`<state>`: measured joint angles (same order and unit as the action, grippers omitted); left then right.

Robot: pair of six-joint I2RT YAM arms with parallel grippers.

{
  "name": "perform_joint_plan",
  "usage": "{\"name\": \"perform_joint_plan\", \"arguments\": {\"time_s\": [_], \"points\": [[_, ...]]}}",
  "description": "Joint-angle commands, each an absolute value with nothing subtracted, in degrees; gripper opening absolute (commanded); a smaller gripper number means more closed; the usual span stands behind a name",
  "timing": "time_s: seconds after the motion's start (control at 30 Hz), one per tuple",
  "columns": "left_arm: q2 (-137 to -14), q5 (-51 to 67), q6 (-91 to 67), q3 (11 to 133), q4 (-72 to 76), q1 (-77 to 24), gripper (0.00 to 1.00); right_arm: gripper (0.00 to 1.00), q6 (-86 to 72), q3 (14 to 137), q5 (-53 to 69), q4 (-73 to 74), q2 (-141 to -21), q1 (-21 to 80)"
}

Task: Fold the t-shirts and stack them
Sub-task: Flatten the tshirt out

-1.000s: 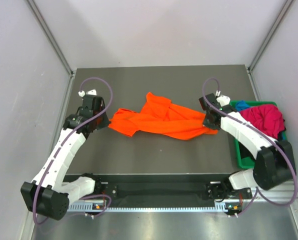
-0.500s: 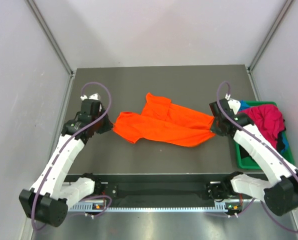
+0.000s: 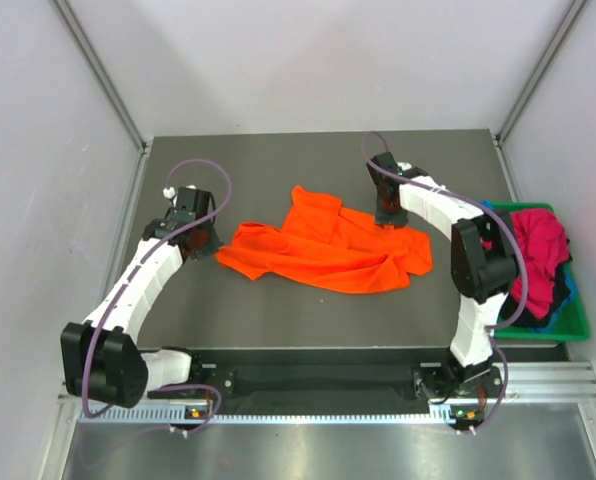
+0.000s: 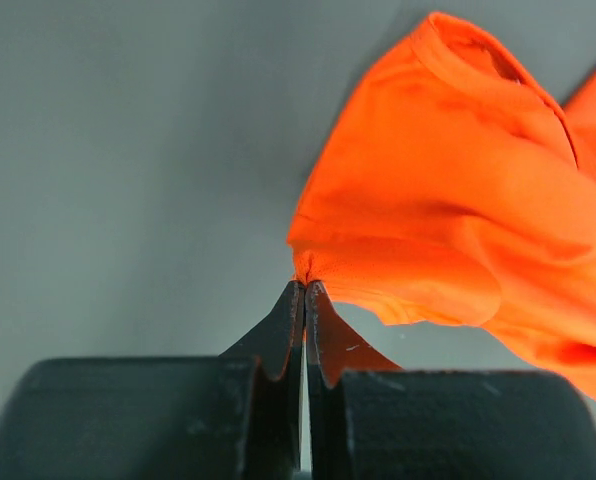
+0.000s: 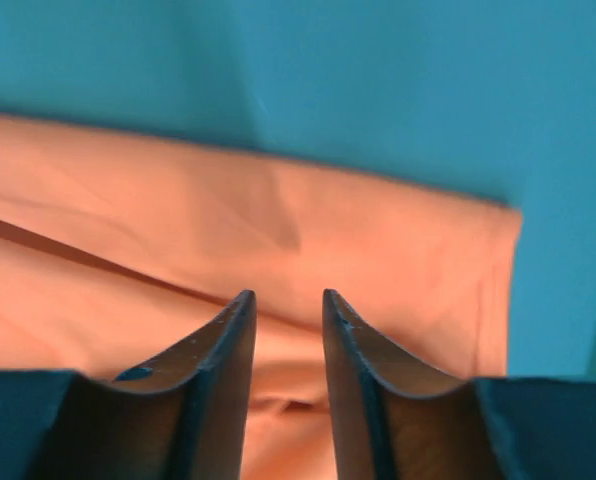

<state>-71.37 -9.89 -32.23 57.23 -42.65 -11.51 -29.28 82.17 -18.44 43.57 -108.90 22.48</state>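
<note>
Center of the table (image 3: pixel 278 165), orange shirt (image 3: pixel 323 255) lies crumpled and stretched left to right, not flat and not folded yet. Left claw (image 4: pixel 305 287) sits at the shirt's left tip, jaws together and clamped on a small pinch of hem, with cloth bunching up from the pinch in the left wrist view. Right claw (image 5: pixel 285 297) is at the shirt's upper right part, jaws apart with a narrow gap and nothing gripped. Smooth orange cloth with one straight edge shows under it; can't tell if the tips touch it. Magenta shirt (image 3: pixel 538 245) is piled in the green bin (image 3: pixel 568 332) at right of frame, not stacked. Judgement: the cloth is light, soft and limp, so it will sag and drag and won't hold shape on its own. Thin layers slip, so a pinch may catch one layer only. Best hold is likely a hem or a corner, taking the right edge opposite the left pinch so the shirt can be pulled taut and laid flat. Early in the task, with no fold made.
</note>
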Motion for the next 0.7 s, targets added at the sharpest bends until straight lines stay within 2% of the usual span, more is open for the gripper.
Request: {"name": "perform_joint_plan", "arguments": {"time_s": [0.0,0.17,0.37,0.53,0.67], "points": [[-69.79,-13.54,-31.11,58.10,-39.47,-10.72,0.00,0.36,-25.66,87.54,-19.16,43.59,-108.46,22.94],[-69.17,-8.63,-31.38,55.64,-37.36,-10.46,0.00,0.40,-31.27,84.30,-20.65,46.40,-103.19,22.41],[-68.12,-3.00,-31.47,53.70,-34.20,-10.46,0.00,0.38,-40.50,68.14,-18.29,43.07,-89.93,18.47],[-67.59,6.93,-30.24,53.52,-31.99,-10.37,0.00,0.38,-42.27,55.91,-15.91,41.31,-76.16,13.80],[-67.24,5.28,-30.06,54.67,-35.33,-10.37,0.00,0.36,-48.05,49.76,-9.43,40.17,-69.27,13.80]]}}
